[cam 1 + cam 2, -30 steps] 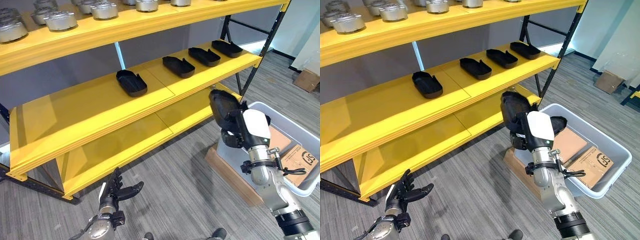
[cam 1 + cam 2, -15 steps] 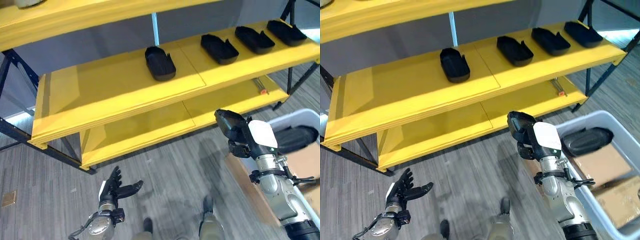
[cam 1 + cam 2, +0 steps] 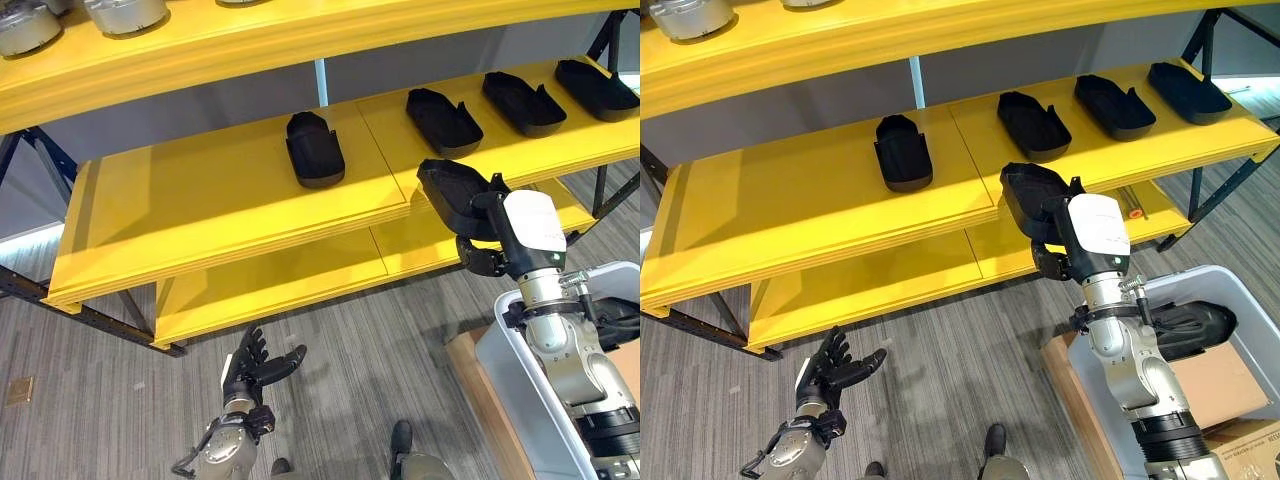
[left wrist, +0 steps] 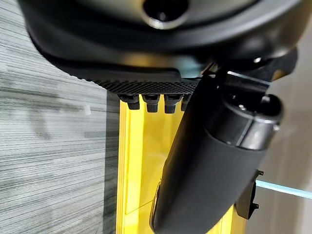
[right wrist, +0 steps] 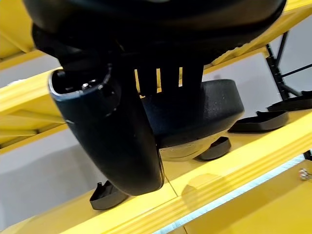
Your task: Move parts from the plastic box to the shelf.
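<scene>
The right hand (image 3: 497, 222) is raised just in front of the front edge of the middle shelf (image 3: 200, 200), its fingers and thumb curled round a black part (image 3: 452, 190), which hangs in the air at the shelf's lip, level with the board and in front of the second part laid there; four black parts sit in a row on that shelf, one (image 3: 314, 148) left of the board seam, then a second (image 3: 442, 120), a third (image 3: 522, 102) and a fourth (image 3: 596, 88) toward the right end; the wide stretch of yellow board left of the first part is bare, and a gap lies between the first and second parts; in the grey plastic box (image 3: 1262, 322) on the floor at the right lies one more black part (image 3: 1188, 328) beside brown cardboard (image 3: 1220, 380); two silver round parts (image 3: 125, 12) stand at the top shelf's edge; the left hand (image 3: 250, 368) is low over the grey floor (image 3: 350, 350), fingers spread and holding nothing.
</scene>
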